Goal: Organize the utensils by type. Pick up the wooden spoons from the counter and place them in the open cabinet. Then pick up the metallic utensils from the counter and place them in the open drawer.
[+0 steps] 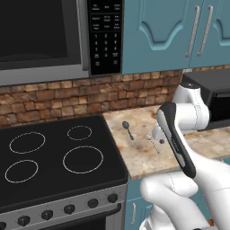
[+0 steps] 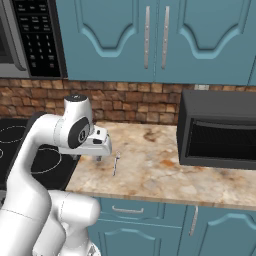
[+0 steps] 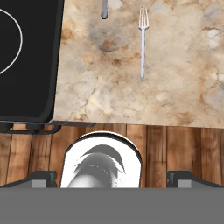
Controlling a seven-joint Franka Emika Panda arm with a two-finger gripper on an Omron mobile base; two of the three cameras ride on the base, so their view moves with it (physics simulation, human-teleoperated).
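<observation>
A: Where is the gripper (image 3: 112,178), and how do its jaws stand?

B: In the hand view its two dark fingertips (image 3: 39,178) rise at the lower corners, set far apart with nothing between them: released, grasping nothing. It hangs above the front edge of the counter (image 3: 175,100), looking down past that edge to the wooden floor (image 3: 183,144).

A: What lies nearest on the counter?

B: A thin silver fork (image 3: 142,41) lies flat on the beige marbled stone, tines pointing away from the front edge. Just beside it, toward the stovetop (image 3: 26,61), the handle of a dark grey spoon (image 3: 104,8) runs out of the top of the hand view.

A: How do the two pieces appear from the base cameras?

B: In the left base view the grey spoon (image 1: 127,129) lies near the stovetop's right edge, round bowl toward the brick wall (image 1: 67,96), and the fork (image 1: 153,143) lies just beside it, clear of the arm. In the right base view the fork (image 2: 116,164) lies just beyond the hand.

A: What surrounds the counter?

B: A black oven (image 2: 217,130) stands on it at the far right; teal cabinet doors (image 2: 150,35) hang above, shut, beside a microwave (image 1: 45,36).
</observation>
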